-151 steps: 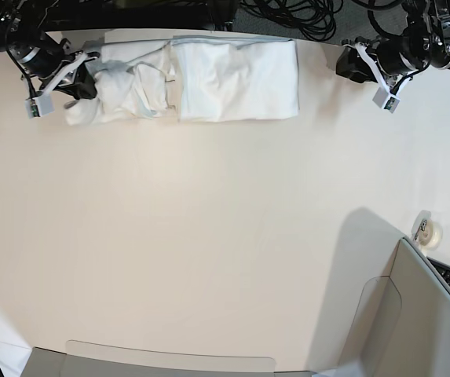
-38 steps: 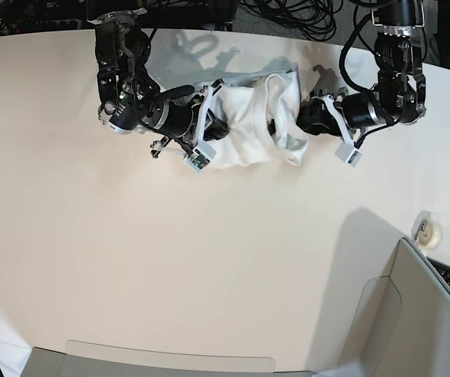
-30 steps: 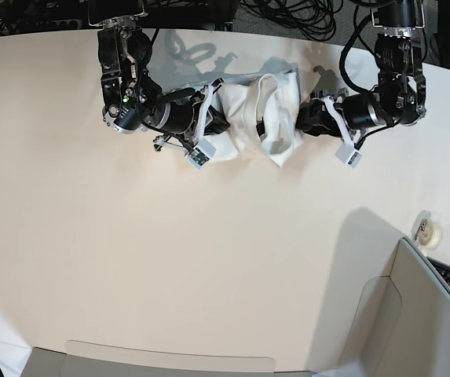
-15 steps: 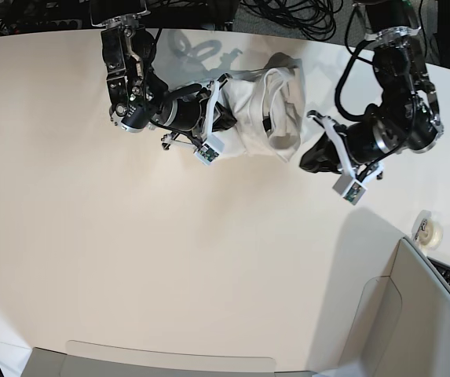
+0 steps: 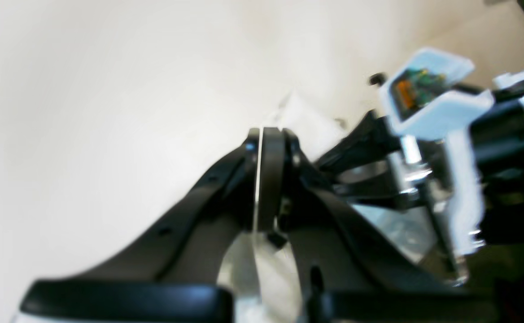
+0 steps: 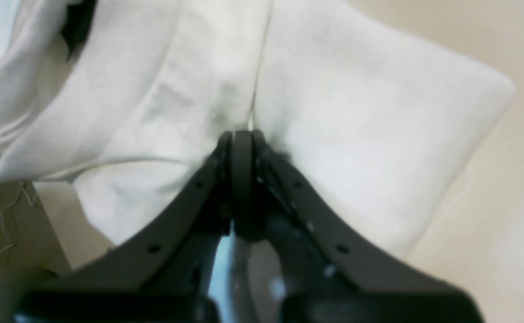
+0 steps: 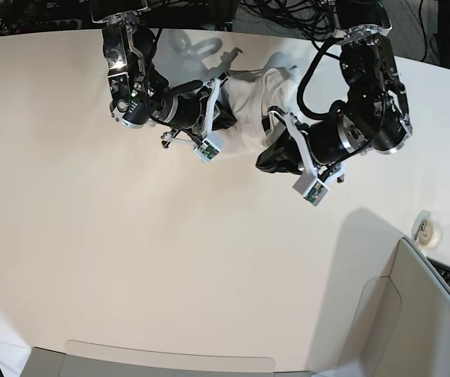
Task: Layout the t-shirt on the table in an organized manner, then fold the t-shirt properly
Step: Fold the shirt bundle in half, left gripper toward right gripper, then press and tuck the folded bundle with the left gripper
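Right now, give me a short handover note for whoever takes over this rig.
Right gripper: shut on the t-shirt.
Left gripper: shut, holding nothing visible, beside the shirt.
T-shirt: bunched, held up above the table near its far edge, between the two arms.
Done: nothing laid out yet.
Left: spread the shirt flat, then fold it.

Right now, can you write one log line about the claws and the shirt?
right claw: shut on t-shirt | left claw: shut, empty | t-shirt: bunched, held above table
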`<action>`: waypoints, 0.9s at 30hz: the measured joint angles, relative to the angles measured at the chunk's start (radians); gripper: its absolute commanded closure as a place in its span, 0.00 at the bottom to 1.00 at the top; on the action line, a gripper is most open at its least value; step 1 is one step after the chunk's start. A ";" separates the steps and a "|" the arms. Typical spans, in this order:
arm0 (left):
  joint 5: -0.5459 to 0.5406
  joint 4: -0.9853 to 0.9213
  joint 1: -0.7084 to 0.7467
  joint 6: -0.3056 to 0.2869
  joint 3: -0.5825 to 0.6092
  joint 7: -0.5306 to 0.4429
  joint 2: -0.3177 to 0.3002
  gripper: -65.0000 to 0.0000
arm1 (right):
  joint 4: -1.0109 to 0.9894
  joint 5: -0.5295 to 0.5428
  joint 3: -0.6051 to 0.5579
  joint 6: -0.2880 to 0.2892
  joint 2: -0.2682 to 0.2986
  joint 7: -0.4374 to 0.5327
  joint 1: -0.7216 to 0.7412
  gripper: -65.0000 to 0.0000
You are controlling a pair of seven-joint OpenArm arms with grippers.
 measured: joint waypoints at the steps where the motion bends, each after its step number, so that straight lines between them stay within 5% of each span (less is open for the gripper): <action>1: 0.000 0.000 0.000 0.000 0.007 0.000 0.013 1.00 | 0.000 -0.003 0.000 0.000 0.001 0.013 -0.006 1.00; 12: 0.000 -0.007 0.098 0.000 0.018 -0.003 0.025 1.00 | 0.002 0.009 0.002 -0.001 0.023 0.042 -0.019 1.00; 17: 0.000 -0.022 0.199 0.000 0.016 -0.006 -0.109 1.00 | 0.005 0.008 0.002 -0.001 0.023 0.042 -0.020 1.00; 23: -0.005 -0.129 0.257 0.003 0.016 -0.180 -0.256 1.00 | 0.008 0.009 0.002 -0.001 0.026 0.043 -0.024 1.00; 27: 0.007 -0.204 0.275 0.007 -0.083 -0.208 -0.291 1.00 | 0.054 -0.009 0.002 0.000 0.028 0.015 -0.040 1.00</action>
